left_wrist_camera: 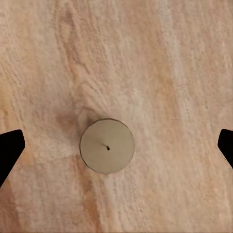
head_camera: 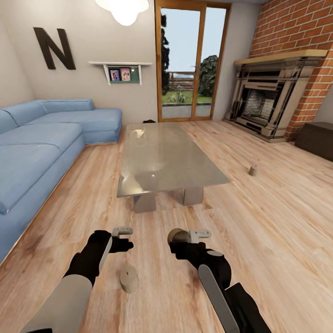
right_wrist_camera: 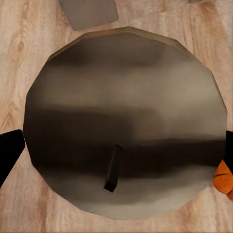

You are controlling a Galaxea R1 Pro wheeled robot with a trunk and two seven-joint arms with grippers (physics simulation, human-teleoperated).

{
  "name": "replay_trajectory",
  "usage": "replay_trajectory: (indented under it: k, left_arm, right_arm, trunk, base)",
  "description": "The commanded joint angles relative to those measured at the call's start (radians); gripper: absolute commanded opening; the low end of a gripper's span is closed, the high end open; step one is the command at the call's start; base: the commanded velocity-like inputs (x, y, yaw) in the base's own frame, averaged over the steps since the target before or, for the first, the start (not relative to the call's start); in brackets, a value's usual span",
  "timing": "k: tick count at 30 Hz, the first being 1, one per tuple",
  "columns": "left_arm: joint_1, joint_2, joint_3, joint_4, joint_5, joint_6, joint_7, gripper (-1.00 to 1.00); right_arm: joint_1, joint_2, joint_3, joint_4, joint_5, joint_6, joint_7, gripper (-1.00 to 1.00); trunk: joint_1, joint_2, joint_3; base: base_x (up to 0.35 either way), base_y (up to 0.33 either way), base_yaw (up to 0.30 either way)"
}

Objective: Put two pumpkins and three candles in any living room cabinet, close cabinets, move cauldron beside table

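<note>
Already, one candle is clamped in the right gripper, its round top and dark wick seen close between the black fingers in the right wrist view, and a sliver of orange, perhaps a pumpkin, is glimpsed at the edge there. A second candle stands on the wooden floor just below the left gripper, whose fingers are spread wide and empty, with the candle seen midway between them in the left wrist view. A clean pick is judged to call for a straight descent, the candle kept centred, and the fingers closed only once they are low on its sides, so that it is not tipped or rolled. A third candle sits farther off on the floor, to the right of the glass tabletop. A low dark cabinet is seen beside the brick fireplace, where both candles would be carried.
</note>
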Motion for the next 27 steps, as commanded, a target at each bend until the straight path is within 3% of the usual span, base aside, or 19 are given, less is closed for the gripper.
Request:
replay_trajectory:
  k: [1, 21, 27]
  left_arm:
    - [-0.001, -0.001, 0.005, -0.001, -0.011, 0.003, -0.010, 1.00]
    - [-0.001, -0.002, 0.005, 0.002, -0.009, 0.003, -0.008, 1.00]
    - [-0.001, -0.002, 0.005, 0.005, -0.010, 0.004, -0.007, 1.00]
  right_arm:
    - [-0.001, 0.000, 0.001, -0.001, -0.010, 0.002, -0.010, -1.00]
    - [-0.001, 0.000, 0.001, -0.001, -0.011, 0.002, -0.010, -1.00]
    - [-0.001, 0.000, 0.001, -0.001, -0.012, 0.002, -0.010, -1.00]
  trunk:
    - [0.000, 0.000, -0.001]
    - [0.000, 0.000, -0.001]
    - [0.003, -0.002, -0.024]
  base:
    - [0.068, 0.000, 0.000]
    - [0.098, 0.007, 0.000]
    - [0.002, 0.000, 0.000]
